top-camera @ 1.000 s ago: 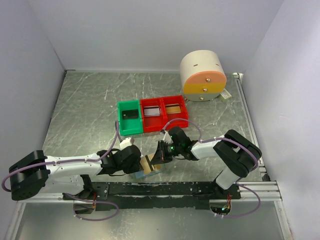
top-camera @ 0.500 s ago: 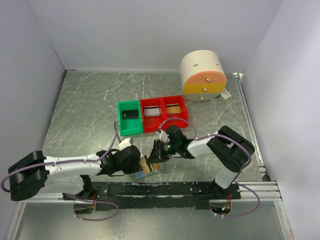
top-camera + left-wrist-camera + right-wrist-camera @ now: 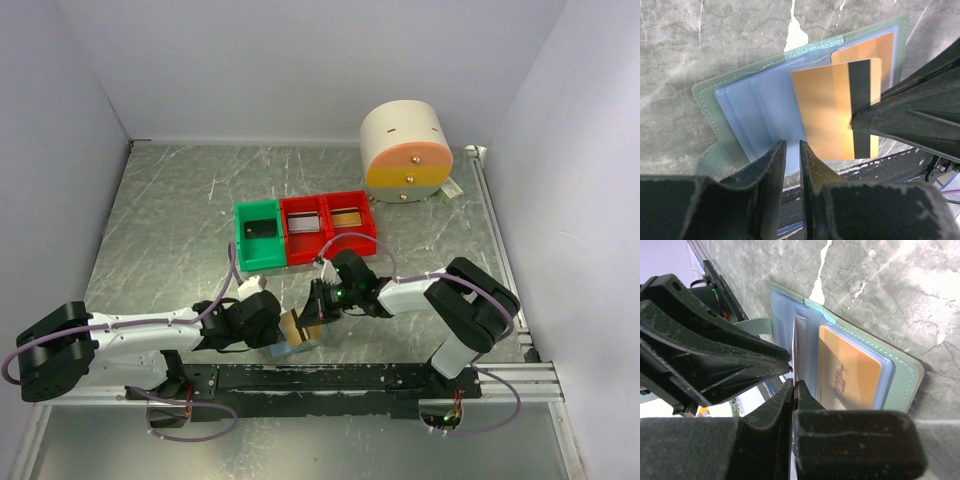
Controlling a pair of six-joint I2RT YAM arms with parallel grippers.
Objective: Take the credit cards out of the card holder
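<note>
The card holder (image 3: 752, 107) lies open at the table's near edge, pale blue with a green border; it also shows in the top view (image 3: 297, 343). My left gripper (image 3: 792, 146) is shut on its near edge. An orange credit card (image 3: 827, 112) with a black stripe is held up clear of the pockets. My right gripper (image 3: 794, 384) is shut on this card's edge (image 3: 793, 347); its fingers (image 3: 905, 115) show in the left wrist view. A second orange card (image 3: 850, 370) stays in the holder's pocket (image 3: 865, 47). In the top view both grippers, left (image 3: 277, 327) and right (image 3: 314, 318), meet over the holder.
A green bin (image 3: 259, 234) and two red bins (image 3: 306, 228) stand side by side mid-table. A round cream drum with an orange and yellow face (image 3: 405, 150) sits at the back right. A black rail (image 3: 330, 378) runs along the near edge just beyond the holder.
My right gripper stayed over the holder, shifting only slightly, with the card in it. The left arm has stayed put on the holder.
</note>
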